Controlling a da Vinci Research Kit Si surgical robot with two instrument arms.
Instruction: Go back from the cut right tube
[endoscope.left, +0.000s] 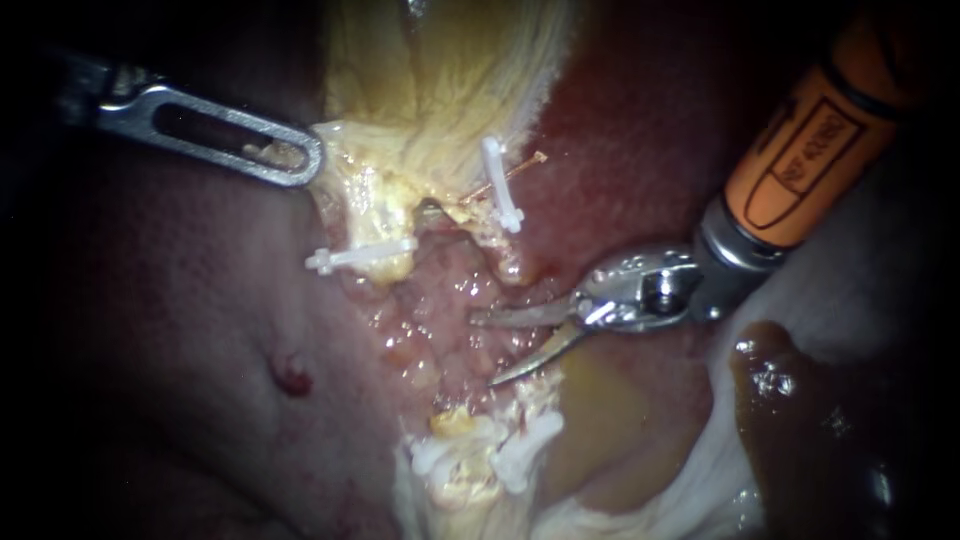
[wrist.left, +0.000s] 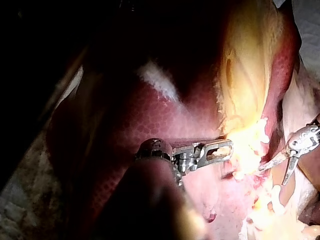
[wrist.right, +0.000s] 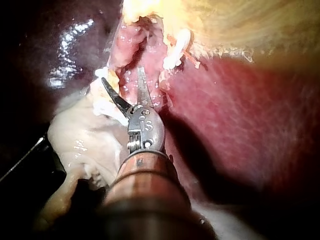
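My right instrument (endoscope.left: 484, 350) comes in from the upper right on an orange shaft. Its two curved blades stand open over the raw wet bed, with nothing between them. Above them a tube stump (endoscope.left: 510, 262) hangs under a white clip (endoscope.left: 500, 185). Below the blades a second pale stump carries another white clip (endoscope.left: 525, 450). A further clip (endoscope.left: 360, 257) lies across the tissue to the left. My left instrument (endoscope.left: 300, 160) has its slotted jaws shut on the yellowish gallbladder tissue (endoscope.left: 440, 90). The right wrist view shows the open blades (wrist.right: 121, 75) beside the clip (wrist.right: 175, 50).
Dark red liver (endoscope.left: 180, 330) fills the left side, with a small red spot (endoscope.left: 292, 377). A yellow-brown pool of fluid (endoscope.left: 600, 420) lies under the right instrument. Smooth whitish tissue sits at the right, with glossy dark brown (endoscope.left: 790, 400) tissue beside it.
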